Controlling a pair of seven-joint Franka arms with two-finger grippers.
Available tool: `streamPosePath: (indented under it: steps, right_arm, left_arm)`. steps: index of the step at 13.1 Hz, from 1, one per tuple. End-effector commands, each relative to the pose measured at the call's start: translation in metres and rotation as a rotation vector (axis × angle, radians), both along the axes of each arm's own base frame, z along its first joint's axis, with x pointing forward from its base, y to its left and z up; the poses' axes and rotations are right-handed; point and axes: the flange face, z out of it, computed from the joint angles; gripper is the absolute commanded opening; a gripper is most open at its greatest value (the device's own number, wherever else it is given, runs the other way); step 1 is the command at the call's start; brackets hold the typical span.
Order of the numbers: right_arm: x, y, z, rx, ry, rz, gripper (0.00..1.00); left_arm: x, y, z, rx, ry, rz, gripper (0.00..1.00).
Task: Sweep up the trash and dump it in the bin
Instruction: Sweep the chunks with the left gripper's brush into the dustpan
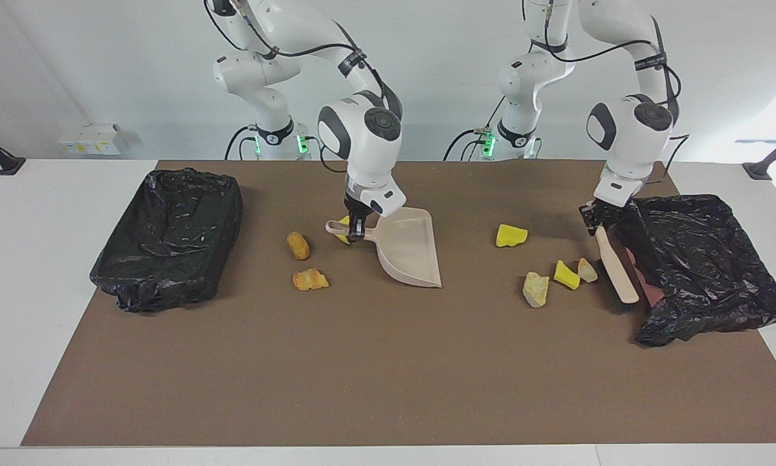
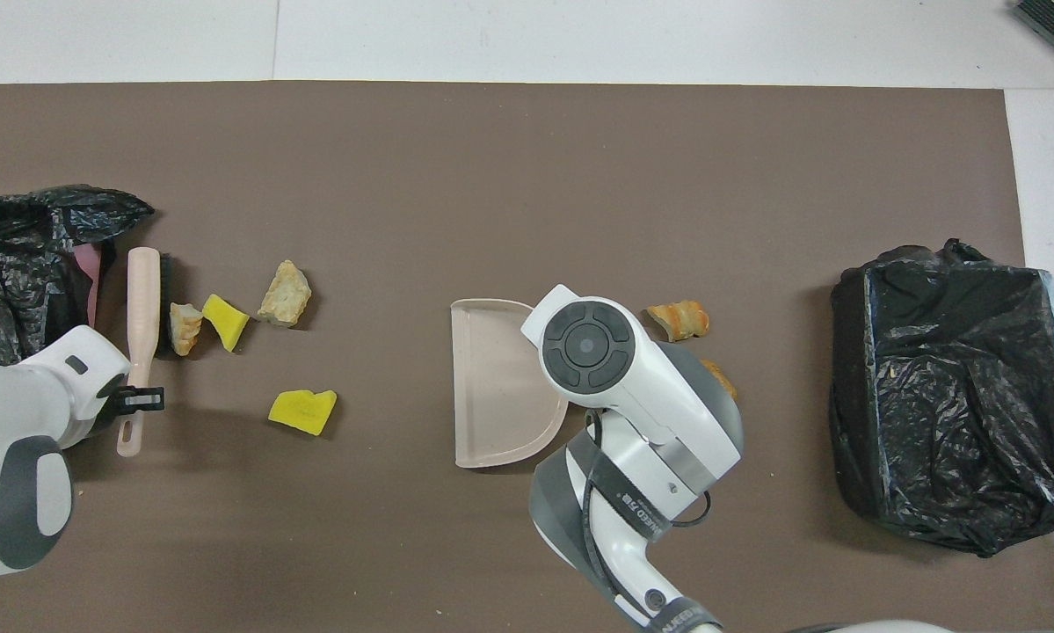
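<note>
My left gripper [image 1: 596, 219] [image 2: 135, 400] is shut on the handle of the beige brush [image 1: 616, 268] [image 2: 143, 303]. The brush head is low over the mat between the bin [image 1: 705, 259] at the left arm's end and a small tan lump [image 1: 587, 270] [image 2: 184, 327]. Beside that lump lie a yellow chunk [image 1: 565, 275] [image 2: 226, 321] and a larger tan lump [image 1: 535, 288] [image 2: 285, 293]. Another yellow chunk [image 1: 510, 235] [image 2: 302, 411] lies nearer the robots. My right gripper [image 1: 355, 233] is shut on the handle of the beige dustpan [image 1: 410, 255] [image 2: 500, 387], which rests mid-mat. Two orange lumps [image 1: 298, 245] [image 1: 310, 279] lie beside its handle, and a yellow piece [image 1: 342, 233] peeks out there.
A second black-bagged bin [image 1: 167, 233] [image 2: 948, 404] stands at the right arm's end of the brown mat [image 1: 388, 375]. The bin at the left arm's end [image 2: 17, 255] shows pink under its bag. The right arm's wrist hides the dustpan handle from overhead.
</note>
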Motion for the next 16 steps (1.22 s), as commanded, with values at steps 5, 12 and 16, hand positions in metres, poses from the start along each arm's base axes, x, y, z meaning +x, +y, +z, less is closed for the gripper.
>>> streamPosePath:
  steps: [5, 12, 16]
  right_arm:
    - [-0.009, -0.003, 0.001, -0.005, -0.009, -0.011, 0.0]
    - [-0.01, -0.002, 0.001, -0.006, -0.006, -0.011, 0.0]
    - [-0.01, -0.002, 0.001, -0.006, -0.006, -0.011, 0.0]
  left_arm:
    - [0.003, -0.106, -0.019, -0.018, -0.009, -0.226, 0.0]
    - [-0.045, -0.245, -0.012, -0.048, -0.003, -0.222, 0.0]
    - [-0.084, -0.297, -0.005, -0.041, 0.014, -0.23, 0.0]
